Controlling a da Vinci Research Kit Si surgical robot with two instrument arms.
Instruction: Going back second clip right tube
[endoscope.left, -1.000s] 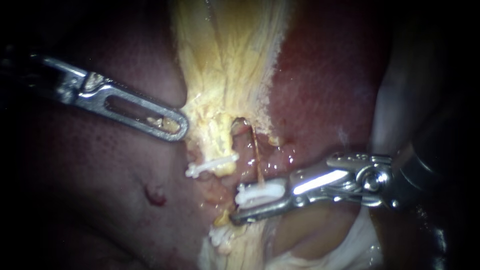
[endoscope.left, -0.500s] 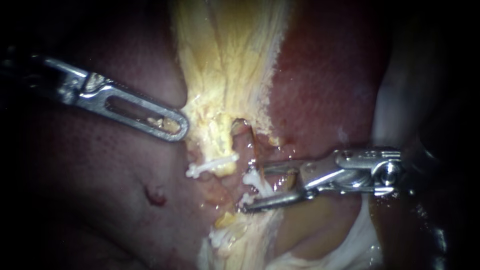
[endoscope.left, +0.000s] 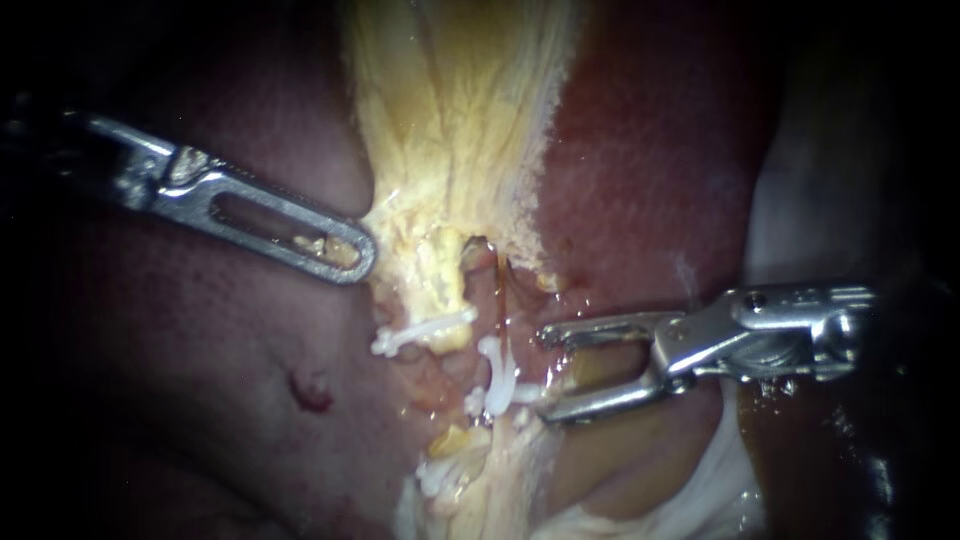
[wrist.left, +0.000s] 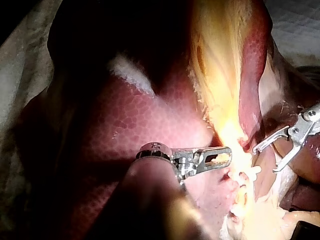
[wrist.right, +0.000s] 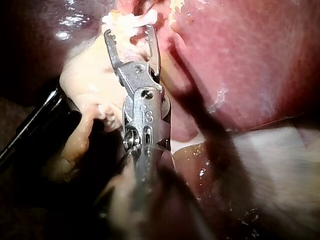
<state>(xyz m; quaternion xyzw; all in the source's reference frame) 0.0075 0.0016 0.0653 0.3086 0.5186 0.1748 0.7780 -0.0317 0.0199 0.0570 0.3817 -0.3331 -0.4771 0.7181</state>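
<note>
My right instrument (endoscope.left: 545, 372) comes in from the right, its jaws open and empty, just right of a white clip (endoscope.left: 497, 372). That clip sits across the thin brownish right tube (endoscope.left: 504, 300). Another white clip (endoscope.left: 422, 332) crosses the left tube, and a third (endoscope.left: 440, 474) lies lower down. My left instrument (endoscope.left: 365, 255) has its slotted jaws shut on the edge of the pale yellow tissue (endoscope.left: 450, 150). In the right wrist view the open jaws (wrist.right: 129, 31) stand just short of the clip (wrist.right: 125, 19). The left wrist view shows both instruments (wrist.left: 227, 155) (wrist.left: 265, 160).
Dark red liver (endoscope.left: 650, 150) lies on both sides of the yellow tissue, with a small red spot (endoscope.left: 310, 390) at lower left. White cloth-like material (endoscope.left: 700, 490) shows at lower right. A dark rod (wrist.right: 35, 125) lies beside my right instrument.
My right instrument's jaws closed the white clip onto the right tube, then opened and drew back to the right. The clip stays on the tube. My left instrument has not moved.
</note>
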